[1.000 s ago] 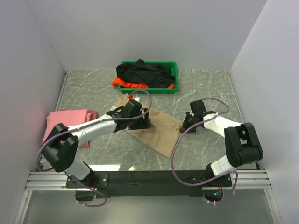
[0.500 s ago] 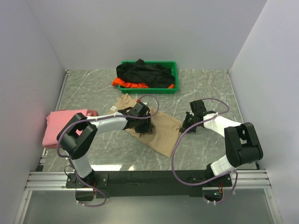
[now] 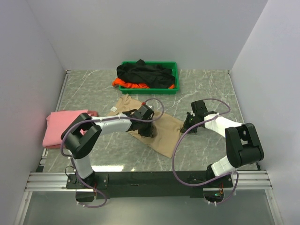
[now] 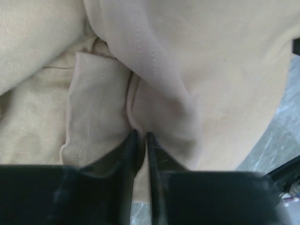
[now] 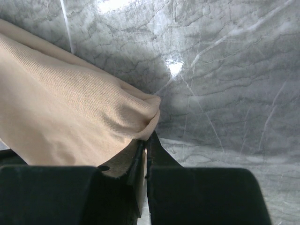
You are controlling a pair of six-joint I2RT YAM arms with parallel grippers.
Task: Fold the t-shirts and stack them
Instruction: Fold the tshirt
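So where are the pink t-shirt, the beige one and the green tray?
pink t-shirt (image 3: 63, 127), top view, the middle of its cloth.
beige t-shirt (image 3: 165, 135), top view, the flat bare part toward its right end.
green tray (image 3: 164, 91), top view, its near wall.

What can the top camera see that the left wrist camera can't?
Only the top camera shows the pink shirt and the tray holding the black shirt and orange shirt. Only the left wrist camera shows the stitched seam and the fingers pinching a fold. Both show the tan shirt, the left gripper and the table.
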